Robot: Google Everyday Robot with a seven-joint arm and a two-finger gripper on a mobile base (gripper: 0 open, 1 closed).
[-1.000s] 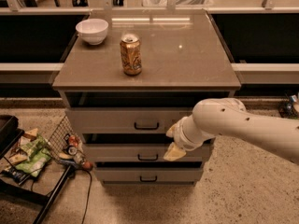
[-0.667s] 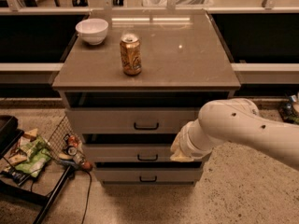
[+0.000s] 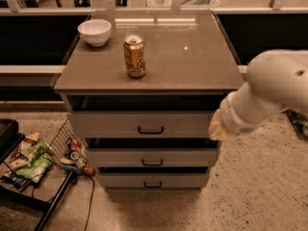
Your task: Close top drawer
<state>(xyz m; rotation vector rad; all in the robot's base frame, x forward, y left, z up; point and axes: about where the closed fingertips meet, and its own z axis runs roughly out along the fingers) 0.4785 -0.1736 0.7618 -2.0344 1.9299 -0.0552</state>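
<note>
The top drawer (image 3: 115,124) is the tallest grey-beige front of the cabinet, with a small black handle (image 3: 150,130) at its centre. It stands pulled out a little, with a dark gap above it. My white arm (image 3: 269,88) comes in from the right. My gripper (image 3: 217,127) shows only as a yellowish end at the right end of the top drawer's front, level with it. I cannot tell whether it touches the drawer.
Two shallower grey drawers (image 3: 152,158) (image 3: 152,180) sit below, each slightly out. A white bowl (image 3: 95,31) and a soda can (image 3: 134,57) stand on the cabinet top (image 3: 192,57). A wire basket with snack packets (image 3: 33,158) lies on the floor at left.
My arm has moved right and up; the gripper has gone from in front of the middle drawer to the right end of the top drawer. The drawers look unchanged.
</note>
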